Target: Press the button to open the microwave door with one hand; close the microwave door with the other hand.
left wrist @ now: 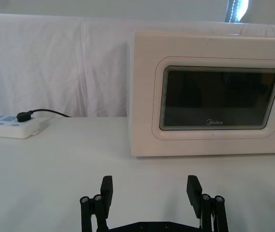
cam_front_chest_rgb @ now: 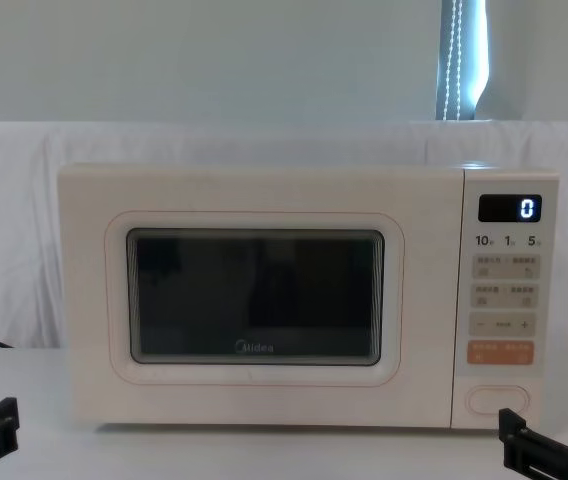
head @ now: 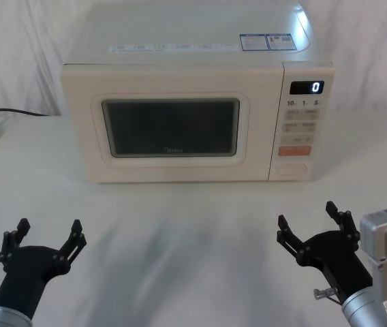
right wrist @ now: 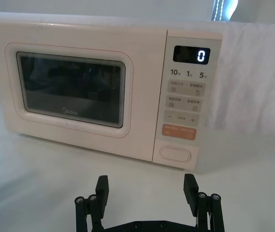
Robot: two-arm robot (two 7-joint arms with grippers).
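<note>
Both hands wide open before the shut microwave door [head: 169, 127].
Right hand [head: 309, 221] should narrow, then press the button [head: 291, 169] squarely; left hand [head: 48, 234] waits.

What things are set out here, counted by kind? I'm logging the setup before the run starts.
Microwaves: 1, cream microwave with the microwave door shut and the button on its panel
Power strips: 1, white power strip with a black plug
Grippers: 2, left gripper and right gripper, both open
Total: 4
</note>
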